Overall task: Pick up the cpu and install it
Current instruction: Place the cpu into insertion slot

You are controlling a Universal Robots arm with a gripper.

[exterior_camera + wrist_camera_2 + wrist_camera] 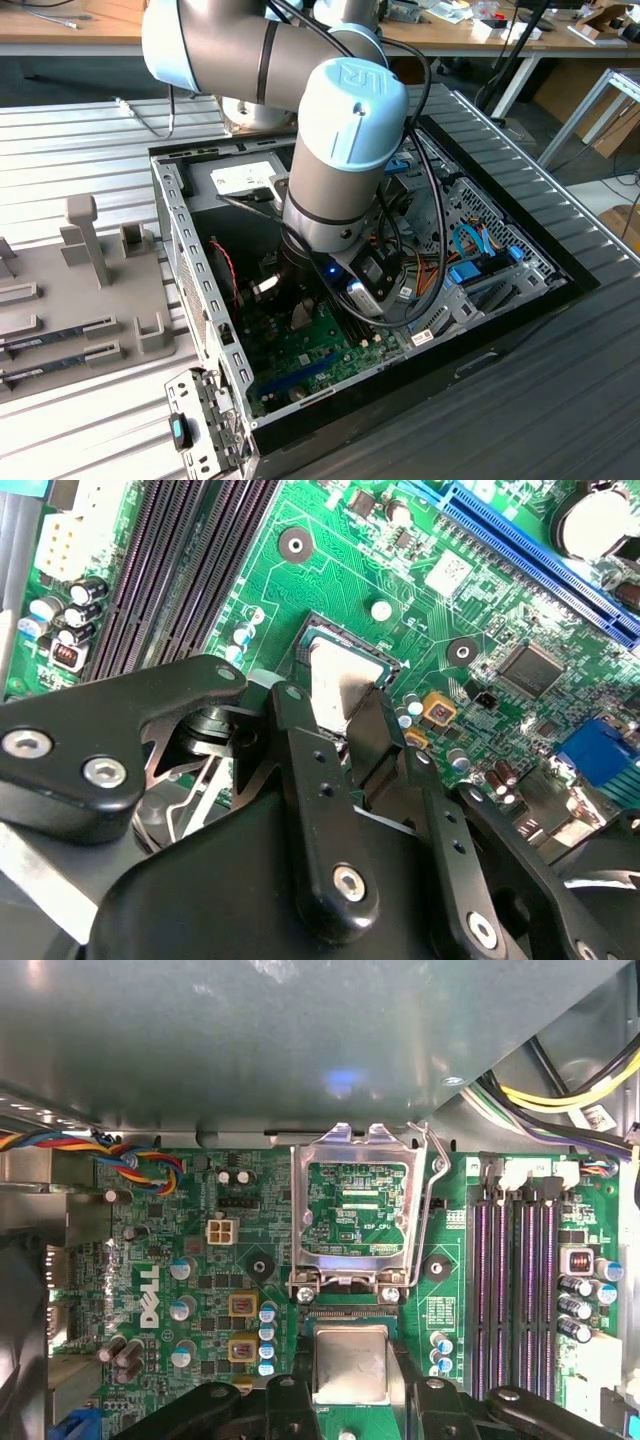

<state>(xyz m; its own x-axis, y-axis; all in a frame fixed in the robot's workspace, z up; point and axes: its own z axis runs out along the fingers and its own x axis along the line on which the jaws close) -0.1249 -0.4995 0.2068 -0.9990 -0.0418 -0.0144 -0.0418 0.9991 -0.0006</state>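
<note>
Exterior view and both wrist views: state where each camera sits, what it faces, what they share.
Exterior view: off the arm, looking down into the open computer case; the arm reaches in.
First wrist view: on the wrist, facing the motherboard squarely; jaws at the edge.
Second wrist view: on the wrist, slanting across the motherboard; jaws up close.
Shared: both wrist views show the cpu between the jaws.

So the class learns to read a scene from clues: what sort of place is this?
Probably a robotics lab or electronics workshop. A robot arm reaches into an open computer case on a ribbed metal table, its claw is around the cpu on the green motherboard, and cluttered workbenches stand behind.
</note>
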